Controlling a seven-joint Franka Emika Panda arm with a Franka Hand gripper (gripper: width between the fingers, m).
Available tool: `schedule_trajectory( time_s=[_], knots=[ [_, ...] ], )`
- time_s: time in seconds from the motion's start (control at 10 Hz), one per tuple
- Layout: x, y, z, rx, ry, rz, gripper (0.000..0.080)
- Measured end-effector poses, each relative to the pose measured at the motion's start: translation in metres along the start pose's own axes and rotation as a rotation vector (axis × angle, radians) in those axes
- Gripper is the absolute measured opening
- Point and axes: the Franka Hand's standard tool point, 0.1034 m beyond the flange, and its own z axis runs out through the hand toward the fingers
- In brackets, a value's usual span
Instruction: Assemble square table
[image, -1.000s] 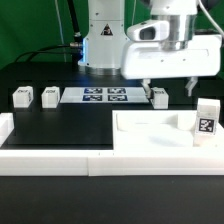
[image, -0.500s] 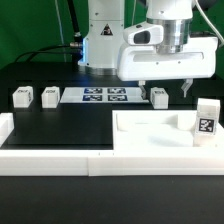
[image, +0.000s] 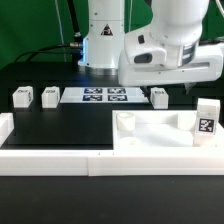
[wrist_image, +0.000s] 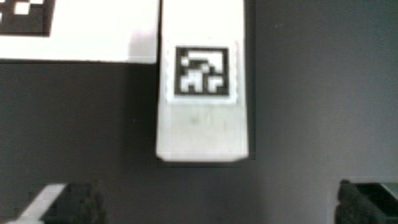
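Hovering above a leg block (wrist_image: 199, 100) that lies on the dark table (wrist_image: 311, 100) just beside the marker board (wrist_image: 63, 30), the gripper (wrist_image: 214, 205) is spread wide and empty. The tabletop (image: 150, 140) sits in front of it in the exterior view. Coming down off-centre could land a finger on the block or the board, knocking the block askew.

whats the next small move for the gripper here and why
Probably move forward and down over the leg block. In the wrist view the gripper is open, and the block lies ahead of the line between its fingers, not yet gripped.
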Motion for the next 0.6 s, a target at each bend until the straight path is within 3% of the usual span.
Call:
schedule_trajectory(
  time_s=[0.1,0.3,0.4,0.6],
  knots=[
    [-0.009,0.0,0.003,0.008,-0.092,0.003,0.0648],
    [-0.006,0.002,0.004,0.018,-0.198,0.012,0.0648],
    [-0.012,0.003,0.008,0.024,-0.289,0.018,0.0648],
    [-0.027,0.007,0.029,-0.024,-0.49,0.095,0.0648]
  ],
)
